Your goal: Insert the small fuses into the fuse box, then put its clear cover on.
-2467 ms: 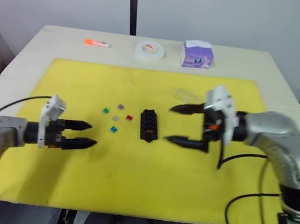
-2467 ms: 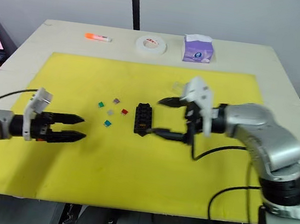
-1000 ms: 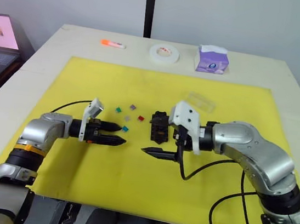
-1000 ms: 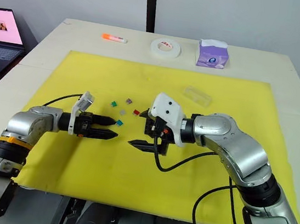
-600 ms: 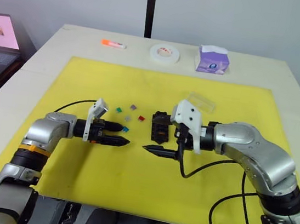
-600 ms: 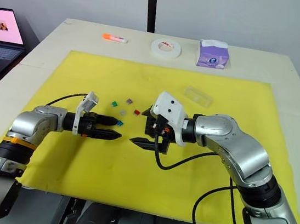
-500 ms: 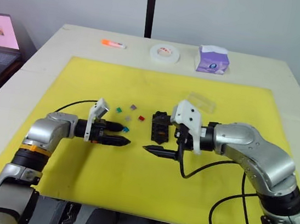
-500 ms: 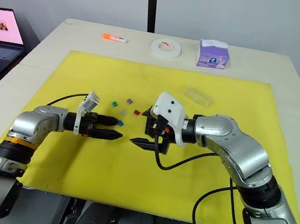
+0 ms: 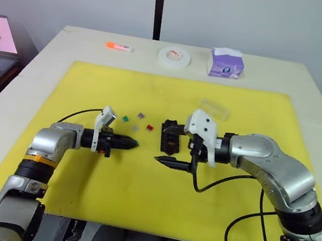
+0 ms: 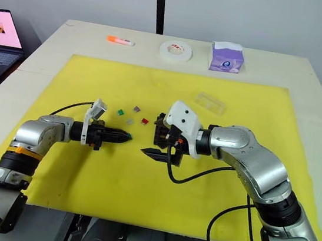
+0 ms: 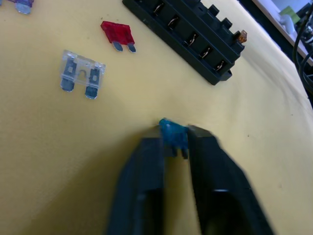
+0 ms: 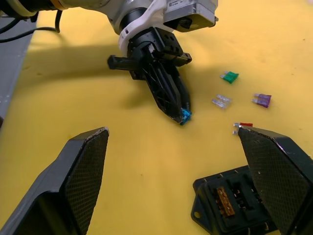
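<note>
The left tool (image 11: 174,142) pinches a tiny teal plastic blade fuse (image 11: 173,134) on the yellow mat (image 9: 140,189). The right tool (image 12: 176,181), spread wide, straddles the black slotted rectangular fuse box (image 9: 169,136).

A small black rectangular plastic fuse box (image 9: 169,136) lay on the yellow mat, its two rows of slots facing up — one slot held an orange fuse (image 12: 222,194). Beside it lay a red blade fuse (image 11: 118,34), a clear grey one (image 11: 81,73), a purple one (image 12: 262,100) and a green one (image 12: 229,76), flat and apart. A teal fuse (image 11: 173,134) sat pinched at the mat. The transparent rectangular plastic cover (image 9: 213,108) lay farther back — off the box.
</note>
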`<state>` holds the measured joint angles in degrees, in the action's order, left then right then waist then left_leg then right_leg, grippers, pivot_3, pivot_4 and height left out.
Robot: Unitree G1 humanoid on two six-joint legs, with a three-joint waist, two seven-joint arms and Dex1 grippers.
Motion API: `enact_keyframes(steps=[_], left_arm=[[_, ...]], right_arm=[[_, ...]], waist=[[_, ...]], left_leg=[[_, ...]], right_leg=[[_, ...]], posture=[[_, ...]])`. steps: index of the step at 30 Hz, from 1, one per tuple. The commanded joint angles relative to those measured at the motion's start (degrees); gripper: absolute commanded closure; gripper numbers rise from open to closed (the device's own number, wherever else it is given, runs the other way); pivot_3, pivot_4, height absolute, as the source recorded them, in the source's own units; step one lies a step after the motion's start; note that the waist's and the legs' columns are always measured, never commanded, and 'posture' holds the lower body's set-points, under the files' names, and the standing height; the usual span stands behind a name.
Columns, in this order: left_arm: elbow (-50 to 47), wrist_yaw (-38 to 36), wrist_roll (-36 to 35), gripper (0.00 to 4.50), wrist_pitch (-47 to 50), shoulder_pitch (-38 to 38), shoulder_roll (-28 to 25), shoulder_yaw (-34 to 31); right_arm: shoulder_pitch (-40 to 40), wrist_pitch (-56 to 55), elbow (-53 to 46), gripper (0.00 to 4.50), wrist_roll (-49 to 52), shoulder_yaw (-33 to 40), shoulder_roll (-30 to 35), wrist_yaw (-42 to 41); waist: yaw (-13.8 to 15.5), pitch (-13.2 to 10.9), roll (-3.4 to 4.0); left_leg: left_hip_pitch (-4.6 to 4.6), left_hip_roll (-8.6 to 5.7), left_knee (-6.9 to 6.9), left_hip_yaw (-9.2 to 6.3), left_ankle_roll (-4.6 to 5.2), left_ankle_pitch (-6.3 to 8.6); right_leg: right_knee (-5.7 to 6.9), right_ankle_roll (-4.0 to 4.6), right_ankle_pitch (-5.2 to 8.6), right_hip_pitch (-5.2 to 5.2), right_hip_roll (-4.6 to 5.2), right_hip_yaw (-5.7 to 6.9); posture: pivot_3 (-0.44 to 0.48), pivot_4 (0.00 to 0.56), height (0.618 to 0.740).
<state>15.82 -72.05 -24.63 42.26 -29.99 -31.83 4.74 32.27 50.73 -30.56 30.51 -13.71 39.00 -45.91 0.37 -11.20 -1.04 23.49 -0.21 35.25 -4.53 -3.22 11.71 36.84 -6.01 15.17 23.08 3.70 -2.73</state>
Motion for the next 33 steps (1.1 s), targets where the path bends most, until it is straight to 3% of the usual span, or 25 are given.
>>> enact_keyframes(steps=[1, 12, 21, 27, 33], left_arm=[[-0.5, -1.7, -1.5, 4.46, 1.8, 1.4, -0.5, 0.7], [-4.6, -0.2, -7.6, 4.46, 7.6, 3.7, -1.8, -4.9], [-9.7, 5.9, -12.0, 4.46, 11.7, 6.5, -1.8, -9.5], [-15.5, 13.7, -17.2, 4.46, 20.2, 9.5, -3.2, -16.5], [-26.8, 26.5, -26.9, 4.46, 32.9, 15.0, -0.7, -27.9]], right_arm=[[0.1, -1.3, -0.1, 0.0, -0.4, 1.3, 0.1, -0.2], [-0.3, -0.8, 0.2, 0.0, 0.5, 2.3, -0.2, -0.3], [0.1, 2.5, 0.4, 0.0, 2.4, 4.0, -0.9, 1.0], [-0.5, 2.8, -0.9, 0.0, 2.9, 4.2, 0.0, 0.5], [-2.3, 2.9, -2.1, 0.0, 3.2, 4.5, 0.2, 0.9]], waist=[[-0.2, 0.0, 0.0], [-1.5, 0.0, -0.01], [-1.5, 0.0, -0.03], [-1.6, 0.0, -0.05], [-1.5, 0.0, -0.07]], left_leg=[[0.0, 0.01, 0.0, 0.0, 0.0, 0.0], [0.0, 0.05, -0.03, -0.01, 0.0, 0.0], [0.0, 0.08, -0.04, -0.01, 0.0, 0.0], [0.0, 0.1, -0.06, -0.01, 0.0, 0.0], [0.0, 0.12, -0.09, -0.01, 0.0, 0.0]], right_leg=[[0.0, 0.0, 0.0, 0.0, 0.0, 0.0], [0.09, 0.0, 0.0, 0.1, -0.03, 0.0], [0.12, 0.01, -0.01, 0.14, -0.04, 0.0], [0.12, 0.01, -0.01, 0.18, -0.05, 0.0], [0.11, 0.01, -0.01, 0.18, -0.03, 0.0]], posture=[[0.0, 0.15, 0.74], [0.0, 0.15, 0.74], [0.0, 0.15, 0.74], [0.0, 0.15, 0.74], [0.0, 0.15, 0.74]])
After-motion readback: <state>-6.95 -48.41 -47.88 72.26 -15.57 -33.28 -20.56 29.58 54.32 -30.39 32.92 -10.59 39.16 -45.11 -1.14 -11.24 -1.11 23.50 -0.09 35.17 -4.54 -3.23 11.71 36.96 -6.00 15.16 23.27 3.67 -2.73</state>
